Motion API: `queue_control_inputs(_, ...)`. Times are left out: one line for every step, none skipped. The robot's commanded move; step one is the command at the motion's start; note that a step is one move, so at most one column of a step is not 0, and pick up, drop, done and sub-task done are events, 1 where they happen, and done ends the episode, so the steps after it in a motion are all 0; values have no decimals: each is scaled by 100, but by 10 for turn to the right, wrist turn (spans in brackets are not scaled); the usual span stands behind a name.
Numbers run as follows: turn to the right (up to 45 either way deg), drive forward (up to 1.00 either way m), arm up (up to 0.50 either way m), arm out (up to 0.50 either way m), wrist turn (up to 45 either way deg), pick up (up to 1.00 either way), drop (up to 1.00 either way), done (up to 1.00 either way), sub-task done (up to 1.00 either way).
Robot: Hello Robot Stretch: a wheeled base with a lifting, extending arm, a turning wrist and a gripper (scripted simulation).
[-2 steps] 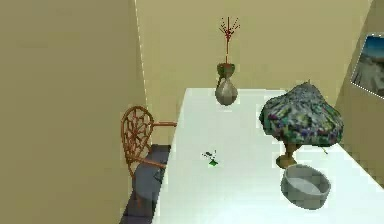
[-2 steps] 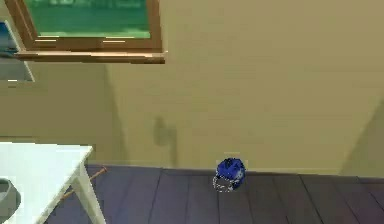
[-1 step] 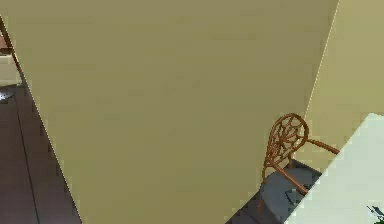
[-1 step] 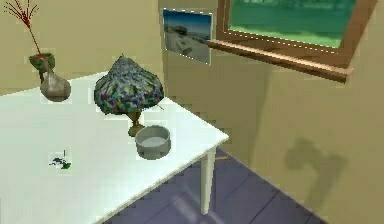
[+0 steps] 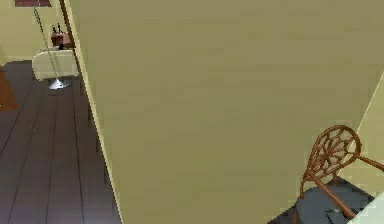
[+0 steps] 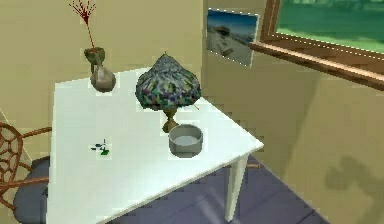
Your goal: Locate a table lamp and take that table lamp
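I see the table lamp (image 6: 168, 84) standing on the white surface (image 6: 85, 120), a grey bowl (image 6: 186, 140) just beside it. I cannot tell the end effector's state.

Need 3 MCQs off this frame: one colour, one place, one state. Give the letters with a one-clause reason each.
1. What colour are the thin twigs in the tan pottery vase?
A. blue
B. red
C. white

2. Where is the grey round bowl relative to the table lamp with the mottled dome shade?
A. on top of its shade
B. far from it, behind the vase
C. close by its foot on the white table, toward the near edge

3. How does the lamp stand?
A. upright on the table
B. tipped on its side
C. upside down

Key:
1 B, the arm side view shows dark red sprigs above the vase's neck.
2 C, the bowl sits just below the lamp's foot in that view.
3 A, the shade is on top and the stem runs straight down to the tabletop.
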Motion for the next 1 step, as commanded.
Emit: queue_control_inputs(0,0,50,0,0,0,0,0,0)
